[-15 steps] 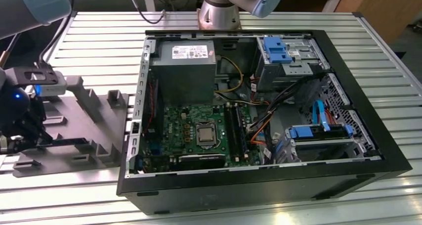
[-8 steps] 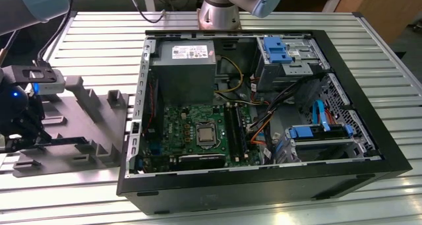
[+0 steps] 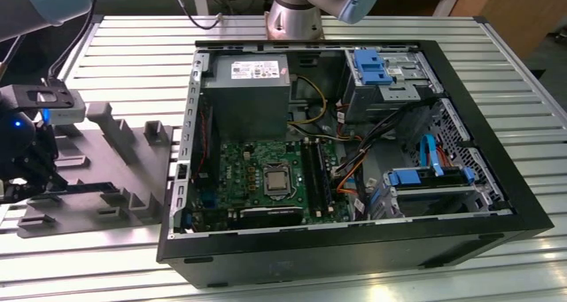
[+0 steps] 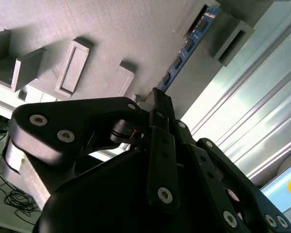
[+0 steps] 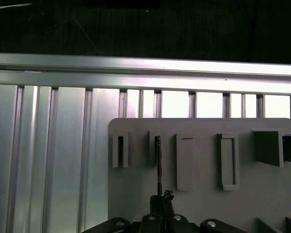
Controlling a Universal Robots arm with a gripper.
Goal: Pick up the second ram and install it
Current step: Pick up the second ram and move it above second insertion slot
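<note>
Second wrist view has the second ram (image 4: 184, 52) standing on edge in a slot of the grey holder (image 4: 111, 34), its long axis running straight away from the end effector (image 4: 156, 99), whose fingers look clenched on the stick's near end. First wrist view gives the same line-up, the stick edge-on as a thin dark line leading out from between the fingertips. Toward the exterior view's left, low in the frame, the holder lies on the slatted counter (image 3: 133, 50) just beside the open computer case (image 3: 354, 149), whose black memory slots (image 3: 317, 172) sit mid-frame, well apart from the holder
</note>
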